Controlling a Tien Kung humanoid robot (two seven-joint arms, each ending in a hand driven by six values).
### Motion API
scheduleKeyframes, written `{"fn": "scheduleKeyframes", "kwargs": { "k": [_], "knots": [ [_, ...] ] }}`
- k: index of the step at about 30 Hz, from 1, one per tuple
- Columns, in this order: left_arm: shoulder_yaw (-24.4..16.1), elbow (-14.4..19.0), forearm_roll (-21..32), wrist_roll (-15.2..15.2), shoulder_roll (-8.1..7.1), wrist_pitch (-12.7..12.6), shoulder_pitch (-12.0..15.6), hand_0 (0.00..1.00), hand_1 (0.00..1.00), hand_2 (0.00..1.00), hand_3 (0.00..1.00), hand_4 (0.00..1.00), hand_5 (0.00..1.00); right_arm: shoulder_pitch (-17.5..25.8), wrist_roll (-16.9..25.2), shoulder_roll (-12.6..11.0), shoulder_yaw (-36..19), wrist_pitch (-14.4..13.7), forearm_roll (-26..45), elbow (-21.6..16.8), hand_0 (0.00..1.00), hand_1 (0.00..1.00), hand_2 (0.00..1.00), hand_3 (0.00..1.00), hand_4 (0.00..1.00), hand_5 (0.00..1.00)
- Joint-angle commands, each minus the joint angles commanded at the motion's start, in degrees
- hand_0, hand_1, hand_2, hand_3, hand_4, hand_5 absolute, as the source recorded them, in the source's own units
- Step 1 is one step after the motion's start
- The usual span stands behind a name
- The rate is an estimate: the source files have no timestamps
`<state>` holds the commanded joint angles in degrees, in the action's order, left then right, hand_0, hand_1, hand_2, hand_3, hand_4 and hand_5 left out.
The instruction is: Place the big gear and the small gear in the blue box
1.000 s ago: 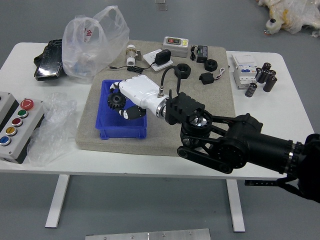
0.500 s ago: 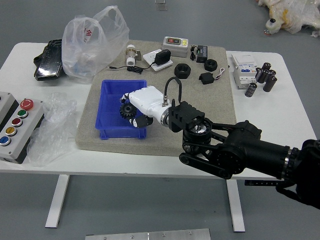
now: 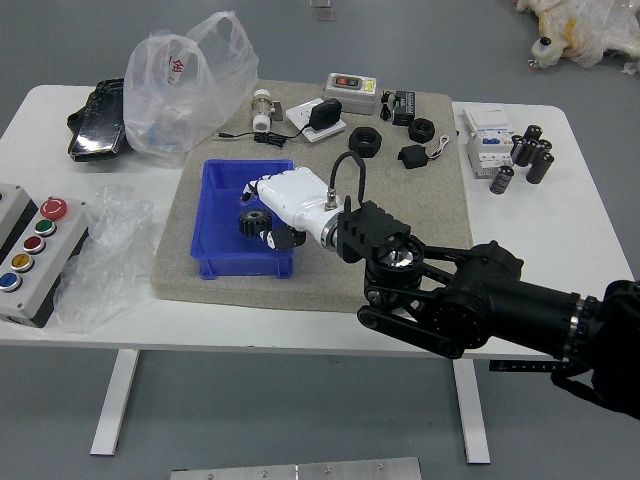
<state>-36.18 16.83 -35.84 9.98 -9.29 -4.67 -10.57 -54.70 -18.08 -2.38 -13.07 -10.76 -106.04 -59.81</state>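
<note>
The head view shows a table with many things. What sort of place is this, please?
It looks like a robotics lab or test area. A black robot arm with a white-covered robot hand reaches over a blue box on a white table, and a panel with coloured push buttons stands beside.

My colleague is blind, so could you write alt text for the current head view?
The robot's right hand reaches over a blue box with a dark gear inside, on a white table. A clear plastic bag sits farther back, left.

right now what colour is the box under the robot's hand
Blue, showing best in the head view.
</note>
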Motion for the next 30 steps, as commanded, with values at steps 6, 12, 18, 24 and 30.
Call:
{"fn": "scheduleKeyframes", "kwargs": {
  "k": [6, 12, 18, 24, 30],
  "knots": [
    [0.07, 0.0, 0.07, 0.01, -0.01, 0.03, -0.04, 0.687, 0.519, 0.529, 0.711, 0.673, 0.301, -0.12, -1.68, -0.36, -3.01, 0.85, -2.27, 0.23, 0.375, 0.698, 0.998, 0.998, 0.929, 0.331],
    [0.16, -0.01, 0.2, -0.01, -0.07, 0.04, -0.03, 0.687, 0.519, 0.528, 0.711, 0.673, 0.302, -0.38, -3.09, -2.24, -9.63, 0.32, -6.06, 0.05, 0.347, 0.642, 0.998, 0.998, 0.958, 0.354],
    [0.24, -0.01, 0.39, 0.02, -0.02, 0.06, 0.07, 0.687, 0.516, 0.528, 0.711, 0.674, 0.302, 0.54, -4.21, -4.32, -17.04, 0.74, -8.9, -0.61, 0.345, 0.64, 0.998, 0.998, 0.994, 0.388],
    [0.46, -0.03, 0.67, -0.09, 0.02, 0.07, 0.04, 0.688, 0.514, 0.528, 0.711, 0.674, 0.302, 2.3, -4.78, -5.38, -23.22, 0.36, -9.63, -0.18, 0.336, 0.625, 0.998, 0.998, 0.998, 0.407],
    [0.64, -0.03, 0.93, -0.16, 0.08, 0.05, 0.13, 0.687, 0.516, 0.528, 0.711, 0.674, 0.301, 4.34, -5.28, -6.27, -26.23, 0.12, -9.31, 0.32, 0.337, 0.621, 0.998, 0.998, 0.998, 0.412]
  ]
}}
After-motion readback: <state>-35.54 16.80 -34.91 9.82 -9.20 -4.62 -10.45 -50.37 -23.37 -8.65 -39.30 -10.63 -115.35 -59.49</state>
